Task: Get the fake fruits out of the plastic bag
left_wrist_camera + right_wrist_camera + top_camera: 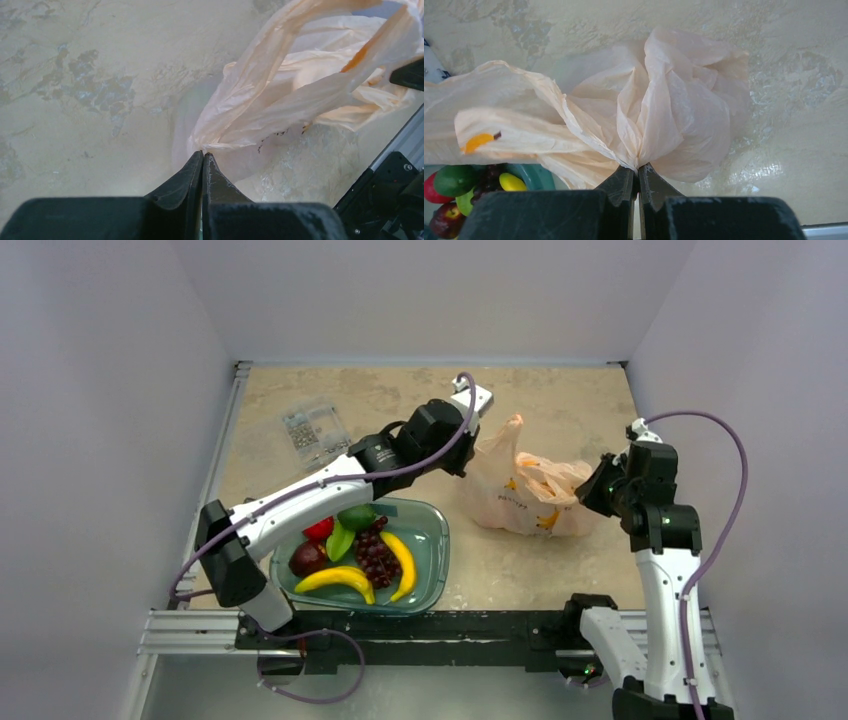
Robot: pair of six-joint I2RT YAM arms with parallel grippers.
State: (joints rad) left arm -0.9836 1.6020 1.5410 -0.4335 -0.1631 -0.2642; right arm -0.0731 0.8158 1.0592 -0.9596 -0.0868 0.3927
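Note:
The peach-pink plastic bag (525,492) is stretched between both grippers, right of the middle of the table. My left gripper (470,458) is shut on its left edge; the left wrist view shows the fingertips pinching a fold of the bag (280,95). My right gripper (592,496) is shut on its right side, bunching the film (674,115). I cannot tell whether anything is inside the bag; only orange printed marks show. Fake fruits lie in the teal tray (432,536): a red one (318,529), a green one (355,516) and a dark red one (307,558).
The tray also holds two yellow bananas (340,578) and a dark grape bunch (375,552). It lies under the left arm. A small clear box of tiny parts (313,430) lies at the back left. A metal rail (400,625) runs along the near edge. Walls enclose the table.

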